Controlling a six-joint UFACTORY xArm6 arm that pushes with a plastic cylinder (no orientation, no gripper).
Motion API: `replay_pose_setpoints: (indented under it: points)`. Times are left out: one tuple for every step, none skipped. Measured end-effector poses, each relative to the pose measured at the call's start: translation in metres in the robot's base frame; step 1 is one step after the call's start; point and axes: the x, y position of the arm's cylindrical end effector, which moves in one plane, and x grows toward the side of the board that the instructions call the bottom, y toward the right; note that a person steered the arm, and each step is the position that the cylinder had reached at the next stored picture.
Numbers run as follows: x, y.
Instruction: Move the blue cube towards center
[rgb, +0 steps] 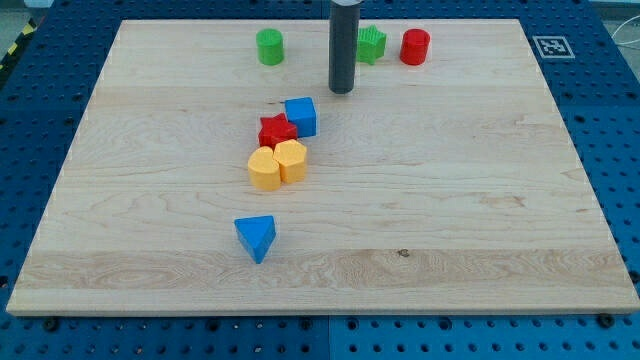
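Wooden board (470, 200), pale and bare over most of its right half, rests on a blue perforated bench (615, 150); a printed marker tag (548, 46) sits at its upper right corner.

Inspection proceeds from the view's left. A blue triangular block (256, 238) lies alone toward the bottom, well apart from the rest. Above it sits a tight cluster: two yellow blocks (277, 164), rounded in outline and touching one another, with a red star block (276, 130) touching them from above. The blue cube (302, 116) stands against the star's right side, left of and slightly above board centre. A green cylinder (270, 47) stands near the top edge.

My tip (342, 90) is just up and right of the blue cube, near it but apart. No jaws are fitted; the rod has nothing to open or close.

Further right, a green block (373, 43), partly hidden behind the rod, and a red cylinder (415, 46) stand along the top edge.

Risk assessment: centre lies to the cube's lower right, yet the tip is to its upper right. Pushing from this position would likely drive the cube into the star and yellow blocks, scattering the cluster. Repositioning to the cube's upper left appears necessary. An off-centre contact could also spin the cube aside.
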Motion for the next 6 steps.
replay_pose_setpoints:
  points:
    - [0.002,-0.020]
    - [0.002,-0.046]
    - [0.011,-0.063]
    - [0.029,-0.062]
    - [0.043,-0.063]
    - [0.056,-0.069]
